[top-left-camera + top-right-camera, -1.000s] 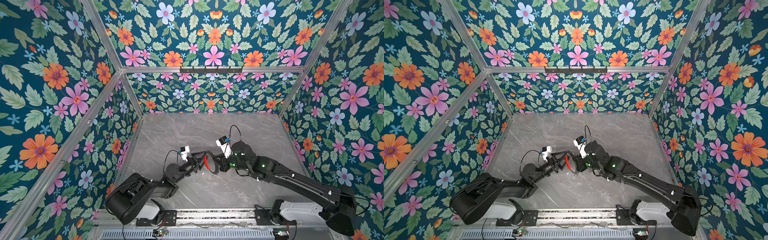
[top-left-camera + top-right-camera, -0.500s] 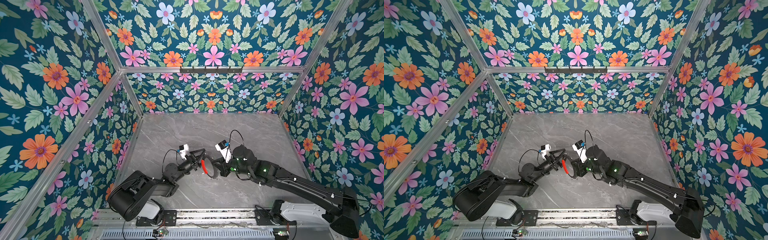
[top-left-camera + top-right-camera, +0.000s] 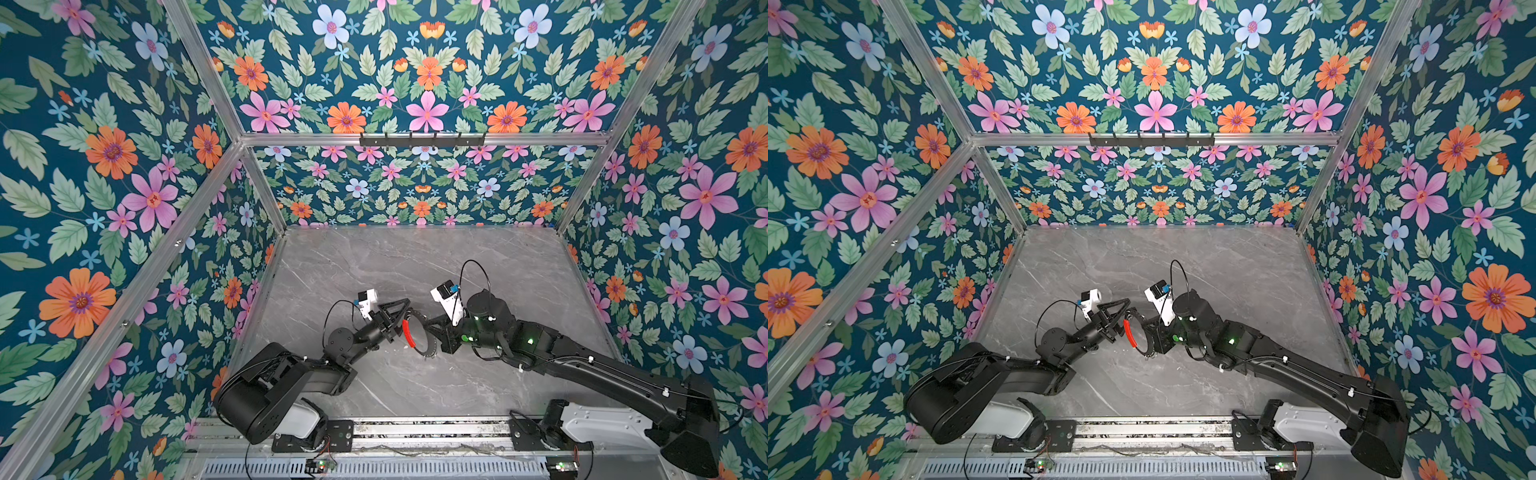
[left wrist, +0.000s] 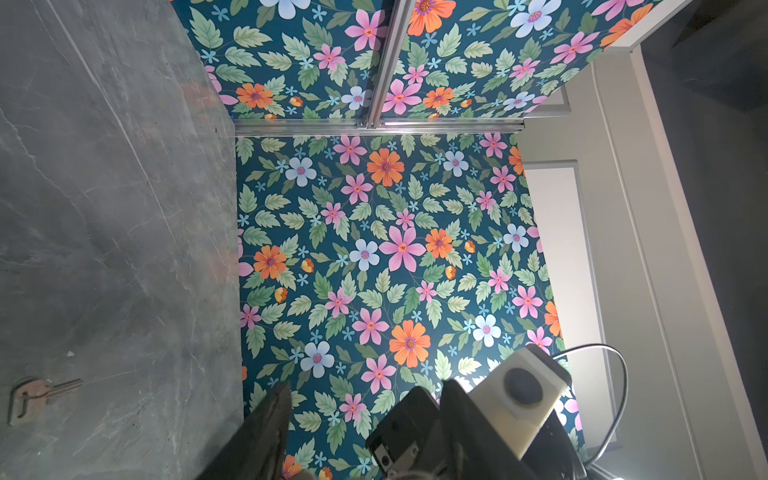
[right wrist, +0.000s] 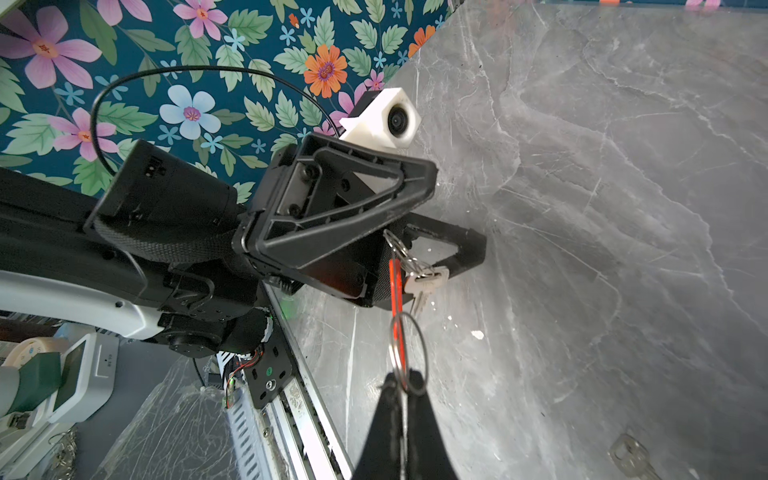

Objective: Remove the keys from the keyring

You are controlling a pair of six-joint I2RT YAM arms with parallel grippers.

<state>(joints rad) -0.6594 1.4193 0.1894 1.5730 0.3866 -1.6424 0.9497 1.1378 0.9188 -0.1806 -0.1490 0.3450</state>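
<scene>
Gripping keyring (image 3: 408,334): right hand (image 5: 402,388) | left hand (image 5: 455,214) agape by hung key (image 5: 426,280) | loose key (image 5: 631,457) nearby

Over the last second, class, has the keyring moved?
Yes. The keyring, pinched in the right pincer, has shifted slightly toward the front rail, away from the back wall.

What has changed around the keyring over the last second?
The right end effector, shut on the keyring, drew it slightly toward the near edge of the table, then held. The left end effector barely shifted, jaws open at the red-sleeved arc, where a key hangs. Nothing was grabbed or released; the right grip stayed.
</scene>
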